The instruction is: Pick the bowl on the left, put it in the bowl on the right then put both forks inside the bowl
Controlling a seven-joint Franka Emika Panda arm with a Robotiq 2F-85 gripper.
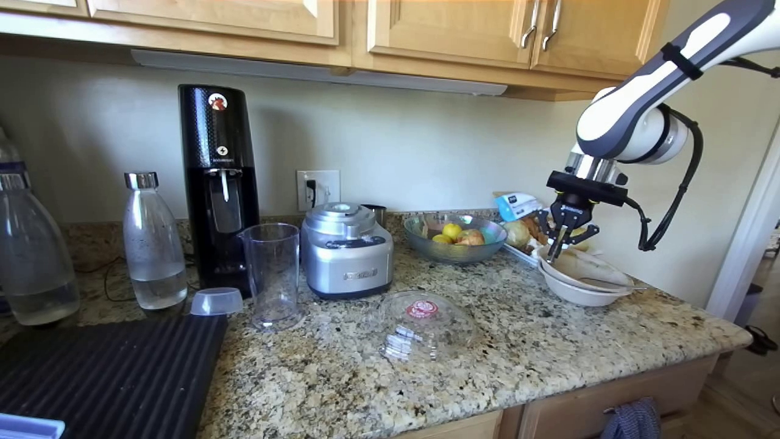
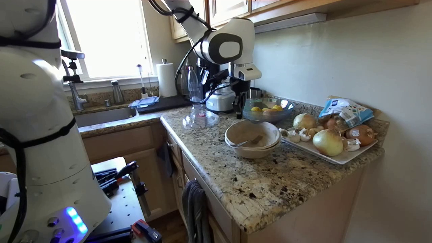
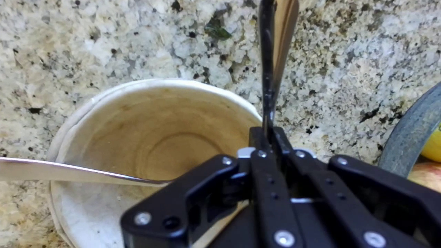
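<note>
— Fingers of the gripper are found pinched on a fork, which is seen nearly edge-on in the wrist view, running from the tips to the top of the frame

— Can the gripper's position be stated?

— It can. Two nested vessels are recorded: an upper bowl is seated inside a lower bowl, both off-white. In both exterior views the gripper is shown near the side of the pair that faces the glass fruit bowl. In the wrist view part of the upper rim is covered by the fingertips. Whether that rim is touched by the pinched fork cannot be told

— What is contained in the upper bowl?

— A second fork is laid across its rim. The tined end is seen inside, and the handle is projected past the edge on the side away from the gripper

— Are surroundings to be entered?

— On the granite counter, a white tray of onions and garlic is placed just beside the two nested bowls. Farther along, a clear glass dish is noted, with a silver food processor standing behind it and a tall black machine set near the wall
</note>
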